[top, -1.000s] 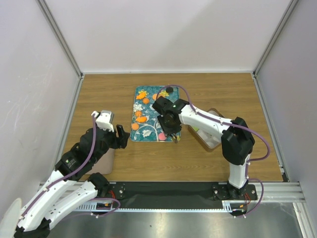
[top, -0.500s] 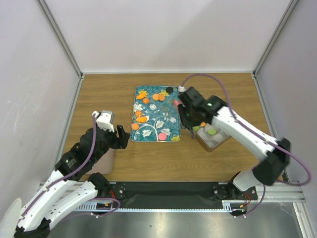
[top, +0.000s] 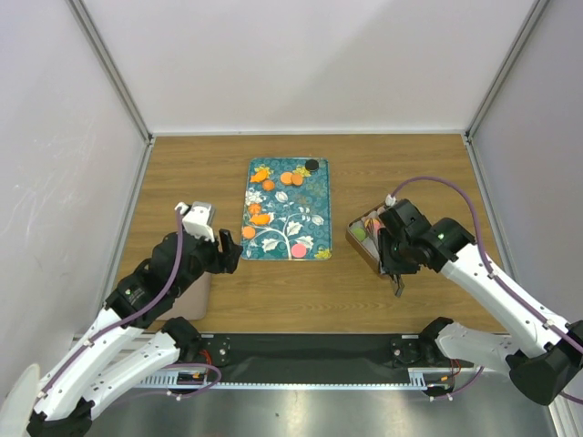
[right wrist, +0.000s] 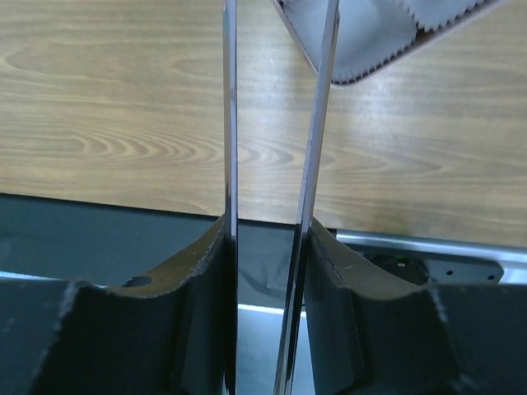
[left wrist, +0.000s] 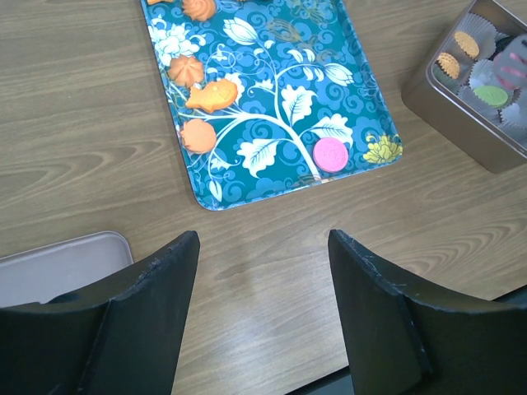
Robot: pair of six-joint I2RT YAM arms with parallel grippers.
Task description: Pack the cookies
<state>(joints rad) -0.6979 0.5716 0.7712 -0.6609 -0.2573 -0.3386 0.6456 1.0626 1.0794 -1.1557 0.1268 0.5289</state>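
Observation:
The teal tray (top: 311, 206) holds orange cookies (top: 291, 178), a black cookie (top: 311, 165) and a pink cookie (top: 299, 249). In the left wrist view the tray (left wrist: 362, 107) shows the pink cookie (left wrist: 332, 154) and orange cookies (left wrist: 198, 135). A metal tin (top: 359, 239) right of the tray holds paper cups with orange and green cookies (left wrist: 492, 95). My left gripper (top: 224, 251) is open and empty over bare wood near the tray's near left corner. My right gripper (top: 393, 262) is shut on metal tongs (right wrist: 231, 123) at the tin's near side; the tong tips are hidden.
A grey flat lid (left wrist: 58, 263) lies under my left arm at the left. The tin's wall (left wrist: 461, 123) stands at the right in the left wrist view. A black mat and metal rail (right wrist: 428, 255) run along the table's near edge.
My right arm swung with the tongs from over the tray's near right part to the right and back toward the near edge, now at the tin. The left arm barely moved.

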